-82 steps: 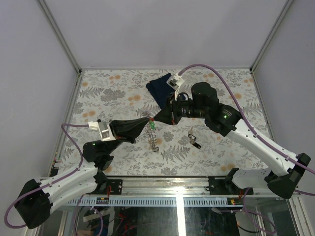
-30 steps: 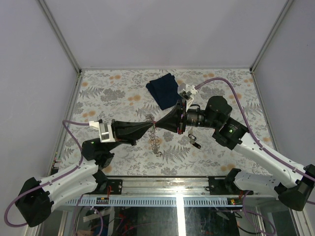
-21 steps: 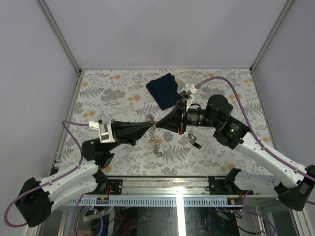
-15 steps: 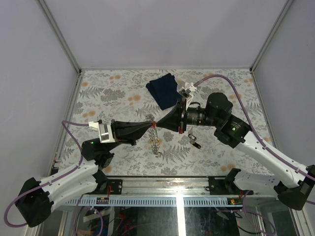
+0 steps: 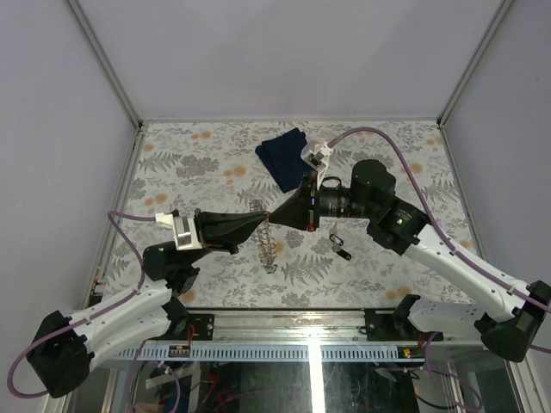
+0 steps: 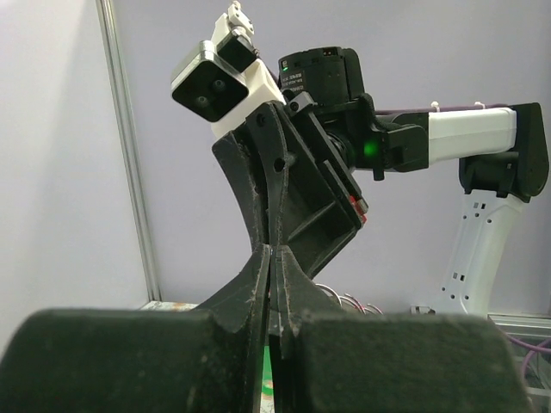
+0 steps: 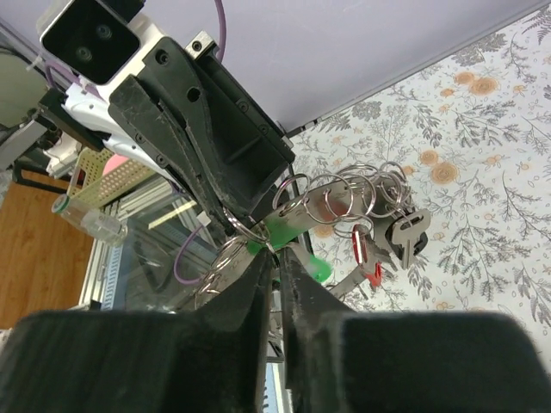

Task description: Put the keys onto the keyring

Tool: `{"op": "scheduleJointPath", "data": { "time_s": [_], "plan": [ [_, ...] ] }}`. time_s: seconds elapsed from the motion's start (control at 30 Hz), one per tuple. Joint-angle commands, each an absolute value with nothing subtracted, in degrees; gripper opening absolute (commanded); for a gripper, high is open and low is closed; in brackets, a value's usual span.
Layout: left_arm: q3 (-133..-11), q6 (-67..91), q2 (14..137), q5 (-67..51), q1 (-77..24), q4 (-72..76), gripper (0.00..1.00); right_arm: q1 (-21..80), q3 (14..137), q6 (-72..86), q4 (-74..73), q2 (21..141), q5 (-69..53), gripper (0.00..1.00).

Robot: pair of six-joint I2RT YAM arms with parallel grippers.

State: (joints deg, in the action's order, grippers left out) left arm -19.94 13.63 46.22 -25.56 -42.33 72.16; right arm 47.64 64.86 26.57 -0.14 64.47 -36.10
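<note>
Floral table (image 5: pixel 172 172): blue cloth (image 5: pixel 284 155), loose keys (image 5: pixel 340 247).

Folded dark blue cloth (image 5: pixel 284 159), floral tabletop (image 5: pixel 189 172)

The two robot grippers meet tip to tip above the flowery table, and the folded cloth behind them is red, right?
Not quite: the folded cloth is dark blue, not red, as the top external view shows. The left gripper and right gripper do meet tip to tip above the flowery table.

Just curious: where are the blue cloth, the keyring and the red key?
blue cloth (image 5: pixel 282 159), top view, its middle.
keyring (image 5: pixel 268 243), top view, its middle links.
red key (image 7: pixel 362 250), right wrist view, its head.
</note>
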Motion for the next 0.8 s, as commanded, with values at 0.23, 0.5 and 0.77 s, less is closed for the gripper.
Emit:
{"op": "scheduleJointPath", "data": {
  "time_s": [0.23,0.5,0.77],
  "plan": [
    [-22.0,13.0,45.1,-26.2,-42.4,77.3,0.0,47.7,53.9,15.0,20.7,52.9,-27.4,0.41],
    [-23.0,14.3,45.8,-27.8,-42.4,77.7,0.0,47.8,43.6,6.1,43.1,51.5,-34.4,0.4],
    [-23.7,15.4,46.7,-30.0,-42.4,78.7,0.0,47.8,46.2,5.8,43.1,54.6,-40.4,0.37]
  ]
}}
